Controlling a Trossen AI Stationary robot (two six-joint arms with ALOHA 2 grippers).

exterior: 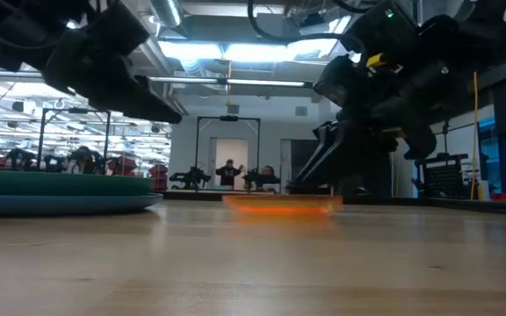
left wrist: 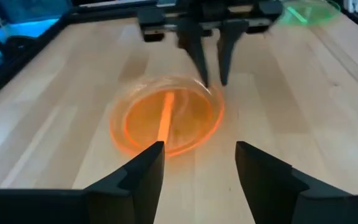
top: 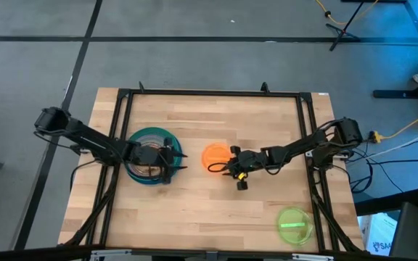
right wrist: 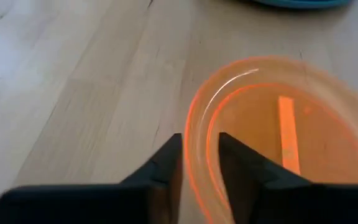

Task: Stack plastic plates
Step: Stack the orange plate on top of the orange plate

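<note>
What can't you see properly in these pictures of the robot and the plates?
- How many plates are in the stack: in the high view the left gripper covers its middle; in the low view it is edge-on.
- Whether the right gripper already pinches the orange plate: its fingers straddle the rim, but contact is unclear.
- The lime green plate: cut off by the edge in the left wrist view.
- The people in the low view: too small.

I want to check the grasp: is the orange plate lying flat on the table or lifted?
Flat. In the low view the orange plate rests level on the table; the right gripper straddles its rim.
</note>
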